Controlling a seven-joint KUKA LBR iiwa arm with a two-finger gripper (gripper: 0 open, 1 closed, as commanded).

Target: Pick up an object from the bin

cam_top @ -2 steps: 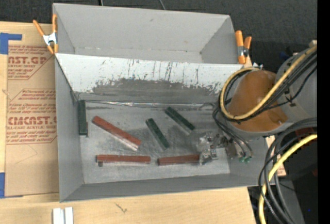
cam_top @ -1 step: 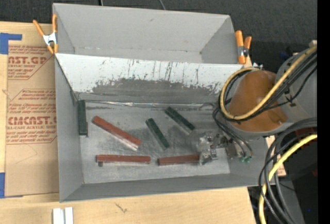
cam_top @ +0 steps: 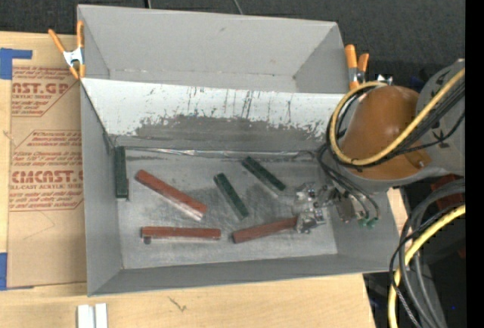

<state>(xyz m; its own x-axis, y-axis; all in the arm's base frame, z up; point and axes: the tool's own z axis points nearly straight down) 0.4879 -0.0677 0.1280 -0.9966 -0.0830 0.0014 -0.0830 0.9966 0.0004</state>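
Along the left wall of the bin (cam_top: 97, 190) a dark green stick (cam_top: 119, 172) is lying well apart from the work, and nothing there is being put at risk. To its right, a slanted reddish-brown stick (cam_top: 170, 193) and a flat reddish-brown stick (cam_top: 180, 232) near the front wall are also being given a wide berth by the arm. In the middle, a short dark green stick (cam_top: 230, 194) and an upper dark green stick (cam_top: 263, 173) are lying aslant, the second somewhat nearer the tool but not being touched. Further right, near the front of the floor, a third reddish-brown stick (cam_top: 265, 230) is being met at its right end by the gripper (cam_top: 308, 211), so the step in hand is being judged as the taking of this stick by that end. For a good result, the hold is best being set across the stick's narrow width and a little inward from the very tip. The lift is best being made straight up, since a long stick taken at one end is likely to droop or swing, and the right wall is close by. The gripper is being seen at, and seemingly touching, the stick's end. Whether it is released or clenched, and whether the stick is actually being grasped, cannot be told.
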